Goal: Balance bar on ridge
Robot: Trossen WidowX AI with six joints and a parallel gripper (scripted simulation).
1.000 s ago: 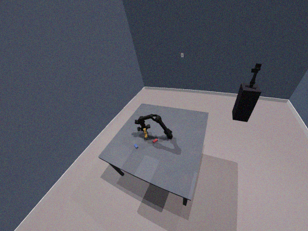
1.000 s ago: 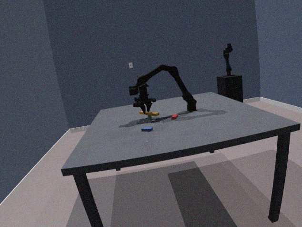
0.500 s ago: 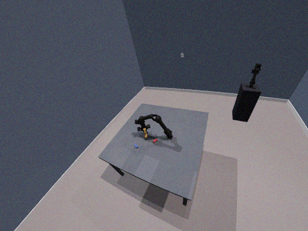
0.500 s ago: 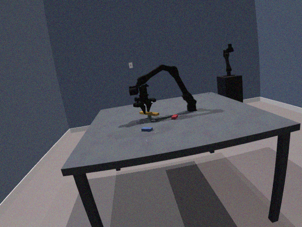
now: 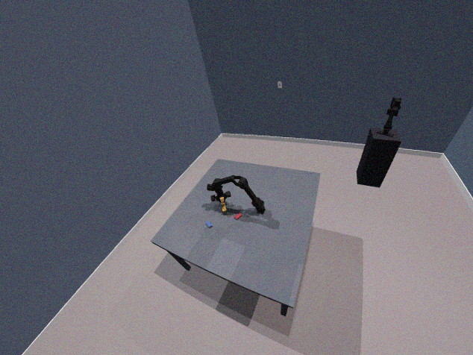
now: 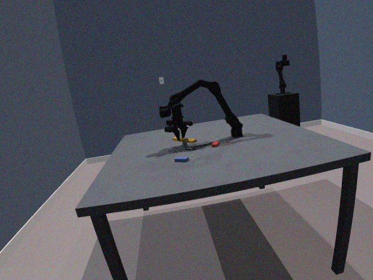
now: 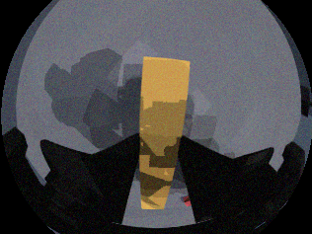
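Note:
The yellow bar (image 5: pixel 224 209) (image 6: pixel 191 140) (image 7: pixel 166 83) is held above the table (image 5: pixel 263 248) (image 6: pixel 240 162) and looks about level in the exterior view. My gripper (image 5: pixel 223 204) (image 6: pixel 182 138) (image 7: pixel 159 139) points down and is shut on the bar near its middle, with a finger on each side. A small grey-green ridge (image 6: pixel 184 145) stands on the table under the bar. Whether the bar touches the ridge is too small to tell. The ridge is mostly hidden by the bar in the top view.
A red block (image 5: pixel 238 216) (image 6: pixel 215 143) (image 7: pixel 187 200) lies on the table between the bar and the arm's base. A blue block (image 5: pixel 209 224) (image 6: pixel 181 159) lies on the table on the side nearer the exterior view. Another arm stands on a black pedestal (image 5: pixel 377 162) (image 6: pixel 283 108) beyond the table.

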